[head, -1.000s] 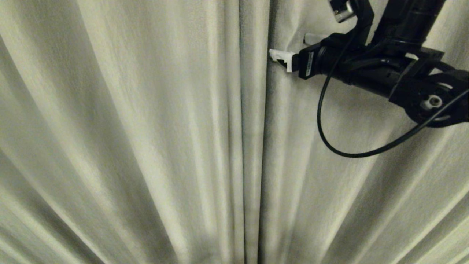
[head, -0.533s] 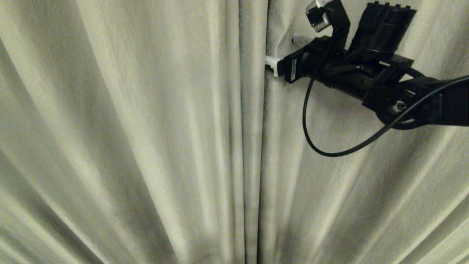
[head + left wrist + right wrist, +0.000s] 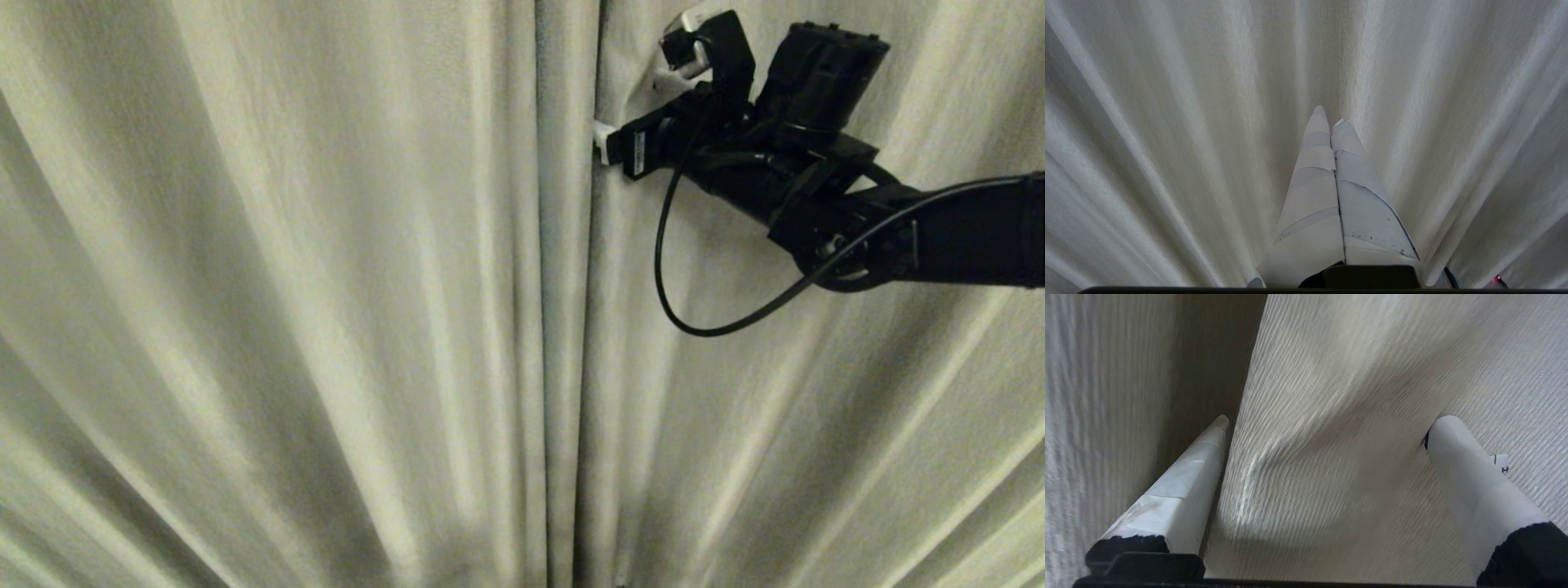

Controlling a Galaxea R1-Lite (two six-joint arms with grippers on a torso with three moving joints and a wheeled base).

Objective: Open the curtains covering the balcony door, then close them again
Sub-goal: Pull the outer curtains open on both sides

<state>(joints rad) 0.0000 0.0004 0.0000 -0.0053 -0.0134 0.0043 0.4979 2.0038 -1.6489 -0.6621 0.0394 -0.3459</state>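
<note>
Right gripper [image 3: 633, 114] spread wide at the curtains' [image 3: 326, 286] middle edge, one finger [image 3: 1188, 477] in the gap. Left gripper [image 3: 1331, 122] shut tight, near thick pale folds.

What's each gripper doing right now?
Left gripper: shut, empty, facing the curtains.
Right gripper: open, straddling the curtain edge, not clamped.

Dim, soft light with no sharp shadows. Only backdrop in every view: curtains [image 3: 326, 286], edge to edge. Brighter along the raised folds, darker in the hollows between them. Darkest in a narrow vertical line at the middle. Behind one hanging edge, a brown shadowed strip [image 3: 1208, 375].
</note>
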